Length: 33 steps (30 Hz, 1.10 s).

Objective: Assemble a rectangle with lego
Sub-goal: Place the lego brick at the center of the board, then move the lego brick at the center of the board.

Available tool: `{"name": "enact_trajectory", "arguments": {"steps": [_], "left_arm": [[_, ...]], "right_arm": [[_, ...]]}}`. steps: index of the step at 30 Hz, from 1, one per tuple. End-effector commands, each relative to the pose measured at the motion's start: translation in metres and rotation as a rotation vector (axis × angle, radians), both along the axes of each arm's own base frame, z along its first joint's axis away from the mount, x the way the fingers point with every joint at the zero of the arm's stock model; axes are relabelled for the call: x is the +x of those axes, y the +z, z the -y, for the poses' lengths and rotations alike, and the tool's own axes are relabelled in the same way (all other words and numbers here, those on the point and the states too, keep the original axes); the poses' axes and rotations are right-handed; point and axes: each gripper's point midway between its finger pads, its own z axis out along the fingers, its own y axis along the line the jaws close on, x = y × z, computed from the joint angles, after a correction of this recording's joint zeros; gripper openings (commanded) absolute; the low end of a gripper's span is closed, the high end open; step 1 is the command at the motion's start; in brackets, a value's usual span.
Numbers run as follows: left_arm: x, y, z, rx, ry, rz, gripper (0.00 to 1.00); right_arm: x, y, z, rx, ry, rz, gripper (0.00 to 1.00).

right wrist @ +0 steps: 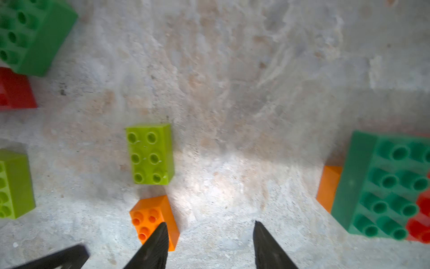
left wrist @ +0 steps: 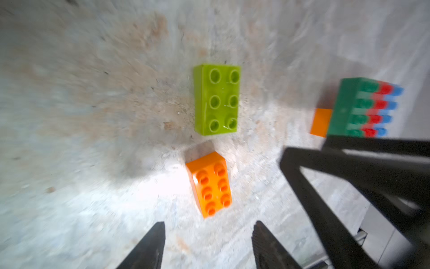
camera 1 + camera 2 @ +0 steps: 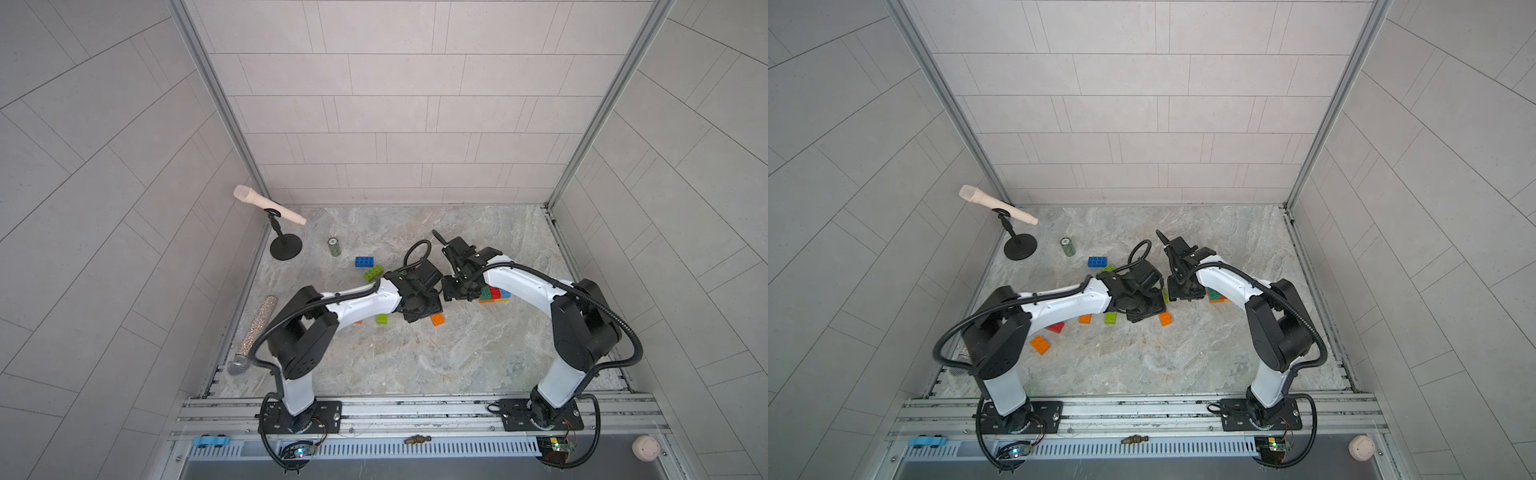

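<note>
Near the stack [image 2: 344, 109] lie one lime brick [image 2: 217, 100] and one orange brick [image 2: 210, 184], studs up, long axes roughly crosswise to it. Left gripper [image 2: 208, 223], right gripper [image 1: 209, 223]: jaws apart, empty.

Quick headcount from up here. Loose bricks on the table [image 3: 415, 365]: three orange [image 3: 1040, 345] [image 3: 1084, 318] [image 3: 1165, 318], three lime [image 3: 1110, 318] [image 3: 1106, 269] [image 2: 216, 100], one blue [image 3: 364, 261], one red [image 3: 1055, 327], one plain green [image 1: 35, 35]. The stuck-together lump [image 2: 349, 109] adds one dark green [image 3: 485, 294], one red [image 3: 495, 292], one blue [image 3: 505, 294], plus at least one orange underneath [image 2: 322, 122]. Other stuff: two microphones, cream [image 3: 266, 205] and glittery [image 3: 259, 324], one little green can [image 3: 334, 247], one toy car [image 3: 212, 440], one brass knob [image 3: 417, 439], one pinkish ball [image 3: 645, 448]. And two claws: left claw [image 2: 208, 223], right claw [image 1: 210, 223].
</note>
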Motion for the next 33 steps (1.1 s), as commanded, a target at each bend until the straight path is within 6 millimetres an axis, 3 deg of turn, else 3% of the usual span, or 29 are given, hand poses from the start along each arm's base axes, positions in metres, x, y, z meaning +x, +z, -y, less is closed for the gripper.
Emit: {"name": "enact_trajectory", "arguments": {"steps": [1,6,11,20,23,26,29,33], "left_arm": [[0.003,0.014,-0.07,0.127,0.056,0.11,0.65],[0.004,0.007,-0.135,0.189,0.143,0.187,0.65],[0.011,0.003,-0.163,0.197,0.181,0.186,0.65],[0.018,-0.009,-0.159,0.219,0.114,0.133,0.65],[0.017,-0.014,-0.156,0.217,0.092,0.111,0.65],[0.017,-0.016,-0.154,0.211,0.088,0.104,0.64],[0.018,-0.014,-0.153,0.209,0.08,0.112,0.64],[0.019,-0.011,-0.151,0.197,0.065,0.134,0.64]], "right_arm": [[0.005,-0.005,-0.023,-0.005,0.063,-0.021,0.62],[0.016,-0.022,-0.036,-0.06,0.112,-0.054,0.61],[0.018,-0.037,-0.036,-0.156,0.169,-0.078,0.56],[0.013,-0.041,-0.056,-0.186,0.289,-0.103,0.31],[0.01,-0.041,-0.054,-0.2,0.296,-0.117,0.3],[0.007,-0.038,-0.055,-0.187,0.3,-0.123,0.34],[0.003,-0.024,-0.055,-0.164,0.299,-0.122,0.49],[-0.01,-0.007,-0.038,-0.156,0.265,-0.109,0.58]]}}
